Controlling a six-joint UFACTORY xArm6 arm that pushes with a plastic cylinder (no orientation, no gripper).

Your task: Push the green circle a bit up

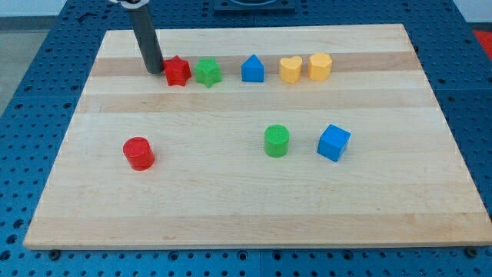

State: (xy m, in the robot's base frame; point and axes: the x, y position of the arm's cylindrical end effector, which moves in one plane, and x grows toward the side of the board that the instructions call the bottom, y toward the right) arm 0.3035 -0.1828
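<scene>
The green circle [277,141] is a short green cylinder right of the board's middle, with a blue cube [334,142] just to its right. My tip [154,71] is at the view's upper left, just left of a red star [177,71], close to it or touching it. The tip is far up and to the left of the green circle.
Along the view's top stand a green star [207,72], a blue house-shaped block [252,69], a yellow heart [290,69] and a yellow hexagon [320,67]. A red cylinder [139,153] stands at the lower left. The wooden board [231,215] lies on a blue perforated table.
</scene>
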